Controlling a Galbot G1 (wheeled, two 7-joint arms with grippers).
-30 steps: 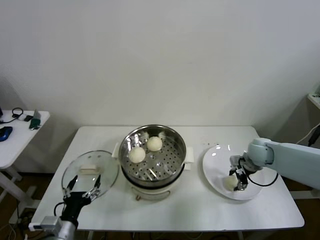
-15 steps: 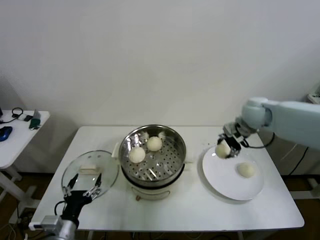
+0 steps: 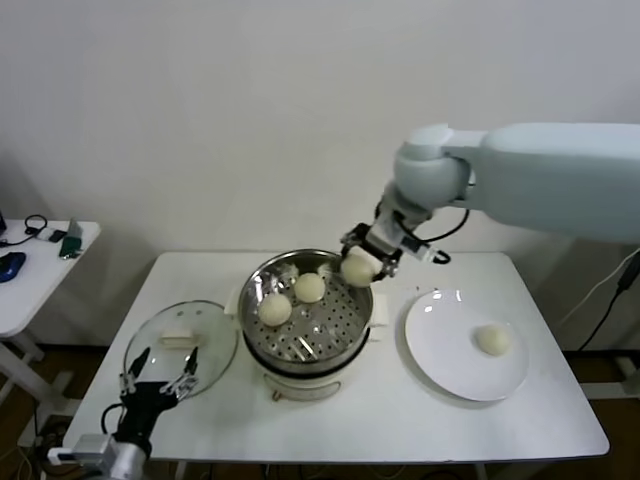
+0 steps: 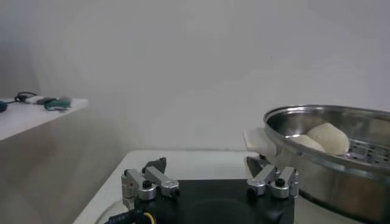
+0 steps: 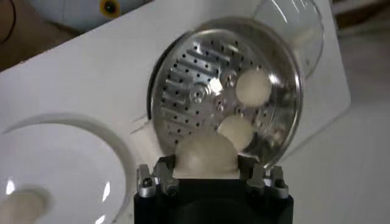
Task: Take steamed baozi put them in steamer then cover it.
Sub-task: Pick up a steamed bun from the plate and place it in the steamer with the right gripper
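Two baozi (image 3: 292, 297) in uncovered steamer (image 3: 305, 315); cover (image 3: 180, 345) lies beside it.

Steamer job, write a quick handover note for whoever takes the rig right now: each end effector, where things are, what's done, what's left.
Right end effector: shut on a baozi, held over the far-right rim of the steamer.
Left end effector: open, parked at the table's front left, next to the cover.
Done: two baozi sit on the perforated tray inside the steamer.
Left: release the held baozi into the steamer, fetch the last baozi from the white plate on the right, then set the cover, now lying flat on the table left of the steamer, on top.
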